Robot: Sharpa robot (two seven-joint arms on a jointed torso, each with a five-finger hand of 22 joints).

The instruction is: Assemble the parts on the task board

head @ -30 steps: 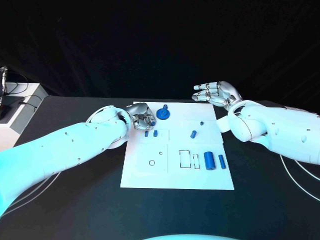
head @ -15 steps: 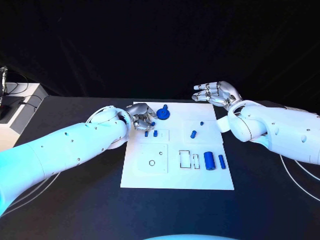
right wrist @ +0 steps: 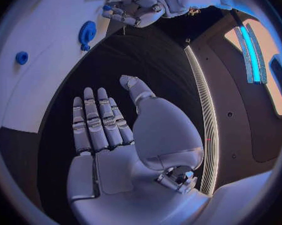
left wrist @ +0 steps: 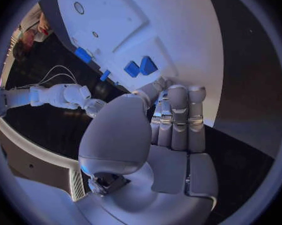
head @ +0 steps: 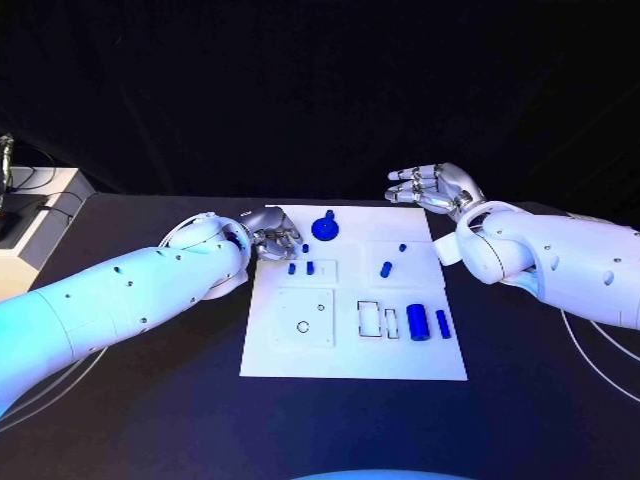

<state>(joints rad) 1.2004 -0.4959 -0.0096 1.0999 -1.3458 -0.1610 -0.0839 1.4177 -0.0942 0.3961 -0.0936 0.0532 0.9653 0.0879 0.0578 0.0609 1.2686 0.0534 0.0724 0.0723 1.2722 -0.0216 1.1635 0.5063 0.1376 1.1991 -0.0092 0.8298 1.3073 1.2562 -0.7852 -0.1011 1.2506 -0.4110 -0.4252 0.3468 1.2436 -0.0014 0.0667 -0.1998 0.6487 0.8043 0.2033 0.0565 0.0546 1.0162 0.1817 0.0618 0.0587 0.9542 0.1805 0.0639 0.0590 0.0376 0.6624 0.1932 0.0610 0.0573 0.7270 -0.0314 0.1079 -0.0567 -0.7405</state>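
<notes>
The board (head: 352,345) lay white in the middle of the head view, on the black table (head: 147,400). The left hand (head: 276,241) hung at the board's upper left corner, fingers curled down over its edge; in the left wrist view those fingers (left wrist: 178,117) lay bent and close together, pointing toward two small blue parts (left wrist: 139,67) on the board, and nothing showed in their grasp — though whether the tips touched the board I could not tell. The right hand (head: 433,187) was off the board, just beyond its upper right corner, above the dark table, empty, with fingers loosely spread (the right wrist view showed the palm (right wrist: 109,150) open and bare). On the board, a round blue gear (head: 327,229) sat near the top edge, right of the left hand; two short pegs (head: 301,268) stood side by side below that hand. A small blue piece (head: 387,268) lay near the centre, with a tiny one (head: 404,246) up and to its right. Lower right, a thick cylinder (head: 418,324) lay beside a thinner pin (head: 443,323) — near each other, whether touching I could not tell. A white box (head: 25,235) sat at the left edge of the frame.
</notes>
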